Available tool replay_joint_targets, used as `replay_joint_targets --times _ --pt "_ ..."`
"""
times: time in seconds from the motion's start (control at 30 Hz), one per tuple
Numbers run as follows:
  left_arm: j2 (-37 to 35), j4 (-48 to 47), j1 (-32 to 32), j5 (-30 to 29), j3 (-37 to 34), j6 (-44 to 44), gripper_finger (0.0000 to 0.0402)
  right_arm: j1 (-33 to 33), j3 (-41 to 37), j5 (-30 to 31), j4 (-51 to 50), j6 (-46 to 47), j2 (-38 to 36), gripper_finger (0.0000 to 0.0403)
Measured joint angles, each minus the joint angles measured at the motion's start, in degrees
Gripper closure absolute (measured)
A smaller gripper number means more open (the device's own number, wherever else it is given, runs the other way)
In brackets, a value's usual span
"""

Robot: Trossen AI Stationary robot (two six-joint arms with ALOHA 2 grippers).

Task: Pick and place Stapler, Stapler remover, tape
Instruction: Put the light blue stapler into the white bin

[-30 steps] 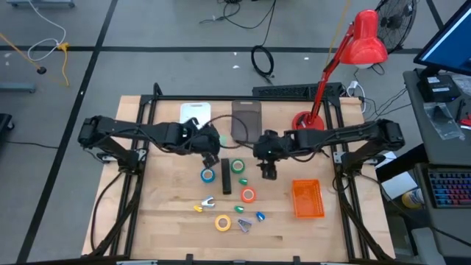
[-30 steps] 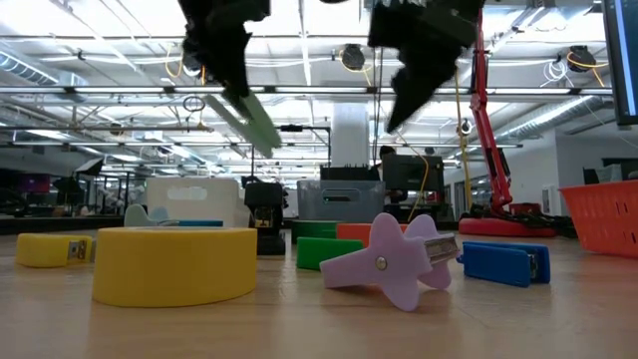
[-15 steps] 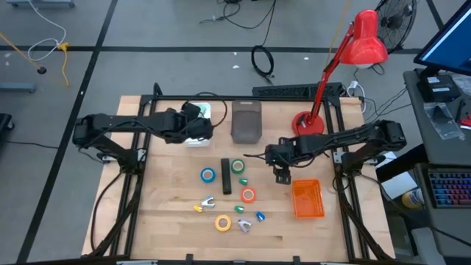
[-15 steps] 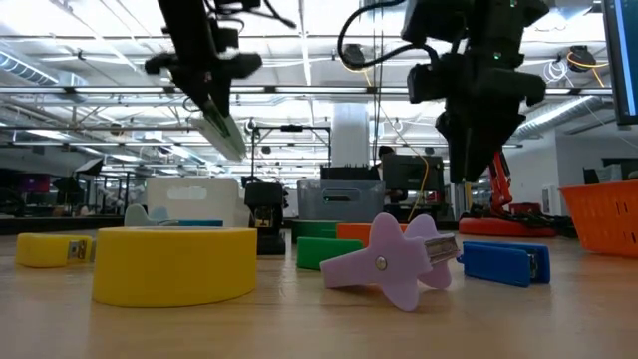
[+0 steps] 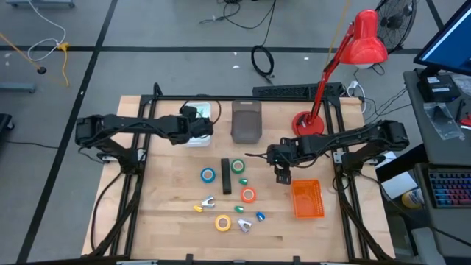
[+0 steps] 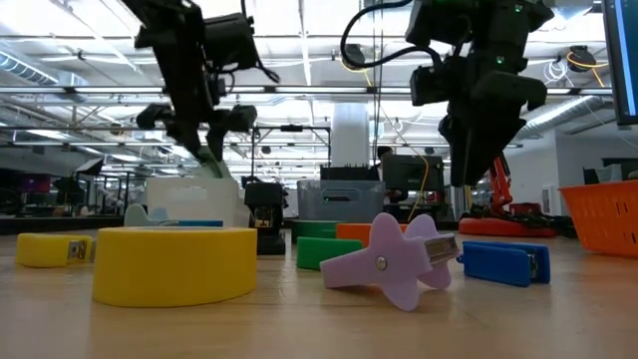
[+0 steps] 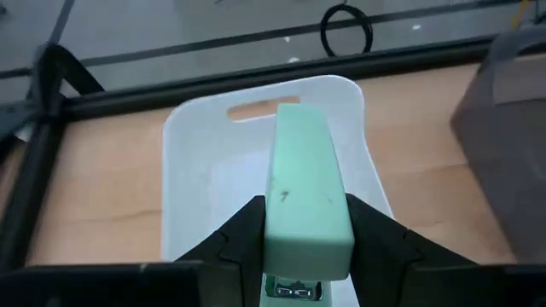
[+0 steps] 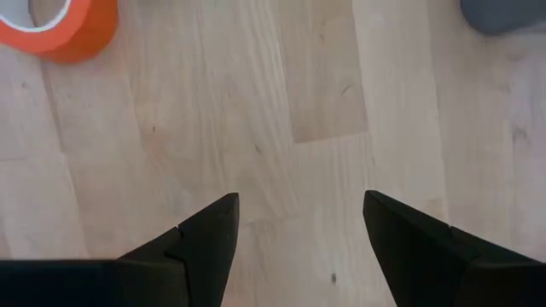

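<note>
I had my left gripper (image 7: 304, 247) clamped on the pale green stapler (image 7: 305, 192), the fingers pressing its two long sides near the nose end, and I hung above the white bin (image 7: 179, 162) at the back left of the table (image 5: 162, 213). What mattered for the drop was how the stapler lay against the bin: its long axis ran from my wrist toward the bin's far wall with the handle slot, in line with the bin's own length, and its hinge end stopped short of that wall, so I judged it would go in lengthwise without catching a rim. In the low view it sloped hinge end down, not yet resting on anything I could see. My right gripper (image 8: 299, 234) waited with its fingers apart over bare wood, just beside the orange basket (image 5: 307, 199), with the orange tape (image 8: 60, 26) off to one side of it. The black stapler (image 5: 227, 177) and the other tape rolls, blue (image 5: 207, 175), green (image 5: 238, 165) and yellow (image 5: 222, 222), lay in the middle of the table, between the two arms.
</note>
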Motion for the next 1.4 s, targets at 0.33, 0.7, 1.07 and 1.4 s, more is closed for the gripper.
replay_joint_targets --times 0.33,0.7,1.07,1.4 --pt "1.5 11.5 0.6 -0.4 -5.5 0.4 0.0272 0.0 0.0 -0.1 3.3 0.7 0.0 0.0161" --pt "5.6 15.4 1.2 2.6 -5.4 1.5 0.0272 0.0 0.0 -0.1 4.0 2.5 0.0 0.0161" --pt "7.3 15.6 1.1 3.2 -5.4 0.1 0.0272 0.0 0.0 -0.1 5.9 2.5 0.0 0.0161" --pt "7.5 16.5 1.3 5.2 -5.4 0.0 0.0185 0.0 0.0 -0.1 7.2 2.5 0.0 0.0160"
